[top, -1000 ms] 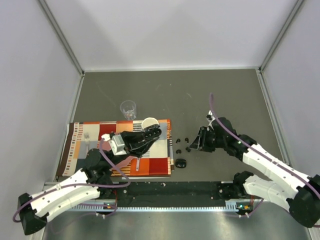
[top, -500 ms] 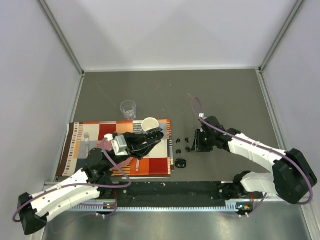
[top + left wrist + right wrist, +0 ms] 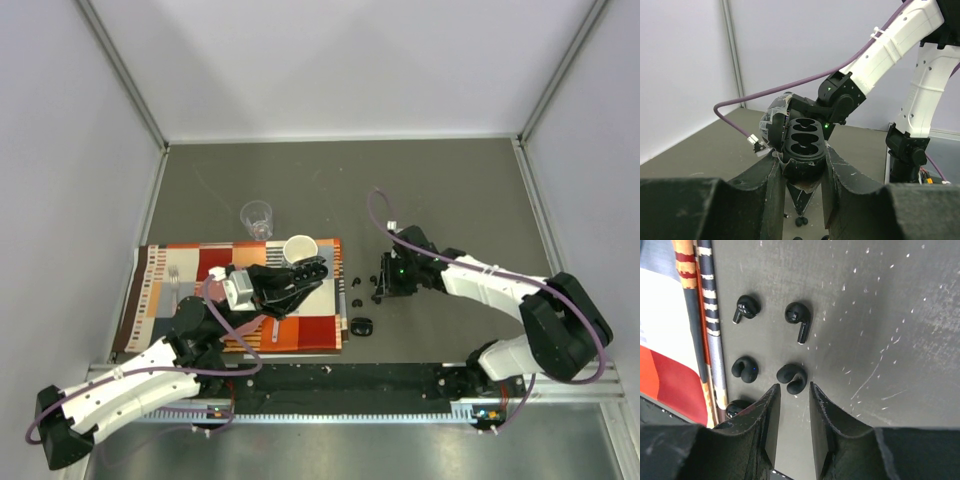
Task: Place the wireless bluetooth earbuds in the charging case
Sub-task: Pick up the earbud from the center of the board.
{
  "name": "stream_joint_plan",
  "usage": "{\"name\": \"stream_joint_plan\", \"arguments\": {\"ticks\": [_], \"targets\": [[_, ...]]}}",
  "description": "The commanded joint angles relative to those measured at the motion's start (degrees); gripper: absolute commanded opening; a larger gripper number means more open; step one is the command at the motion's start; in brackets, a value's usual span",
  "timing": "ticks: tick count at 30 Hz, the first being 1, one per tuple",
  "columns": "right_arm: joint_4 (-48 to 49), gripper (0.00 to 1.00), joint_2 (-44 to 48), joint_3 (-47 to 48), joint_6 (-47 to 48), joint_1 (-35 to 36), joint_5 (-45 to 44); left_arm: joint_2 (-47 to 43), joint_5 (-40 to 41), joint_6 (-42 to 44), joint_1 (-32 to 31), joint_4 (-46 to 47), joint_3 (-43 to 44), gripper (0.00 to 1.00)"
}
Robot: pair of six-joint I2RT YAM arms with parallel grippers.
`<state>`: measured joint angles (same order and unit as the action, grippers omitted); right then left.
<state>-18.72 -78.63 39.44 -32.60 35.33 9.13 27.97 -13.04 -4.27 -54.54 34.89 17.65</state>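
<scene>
Four small black earbuds lie on the grey table beside the placemat. In the right wrist view two are stemmed [image 3: 798, 315] and two are hook-curved [image 3: 744, 369]. My right gripper [image 3: 793, 388] is open with a narrow gap, low over the table, and its tips sit just short of one hook-curved earbud [image 3: 791, 377]. In the top view it [image 3: 383, 287] hovers over the earbuds [image 3: 353, 300]. My left gripper [image 3: 802, 162] is shut on an open black charging case [image 3: 802, 142] with four empty cavities. It holds the case above the placemat [image 3: 300, 273].
A white cup [image 3: 299, 247] and a fork [image 3: 172, 285] rest on the striped placemat [image 3: 180, 262]. A clear glass [image 3: 257, 217] stands behind it. A second black oval case [image 3: 362, 324] lies near the earbuds, partly hidden behind my right finger [image 3: 737, 407].
My right gripper has moved left and lowered over the earbuds. My left gripper with the case has barely shifted.
</scene>
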Motion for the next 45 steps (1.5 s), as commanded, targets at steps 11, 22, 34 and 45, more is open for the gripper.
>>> {"name": "stream_joint_plan", "arguments": {"ticks": [11,22,34,45], "targets": [[3.69,0.28,-5.04,2.66,2.8,-0.61,-1.22,-1.07,0.03,-0.3,-0.21,1.32,-0.07,0.0],[6.24,0.2,-6.45,1.25,2.37,-0.61,1.42,-1.07,0.38,-0.47,-0.21,0.79,-0.34,0.0],[6.77,0.0,-5.05,0.2,2.8,-0.61,2.74,-1.33,0.82,-0.65,-0.21,0.53,-0.51,0.0],[7.91,0.0,8.47,-2.61,4.21,-0.62,6.25,-1.34,1.35,-0.91,-0.21,0.53,-0.42,0.0]]}}
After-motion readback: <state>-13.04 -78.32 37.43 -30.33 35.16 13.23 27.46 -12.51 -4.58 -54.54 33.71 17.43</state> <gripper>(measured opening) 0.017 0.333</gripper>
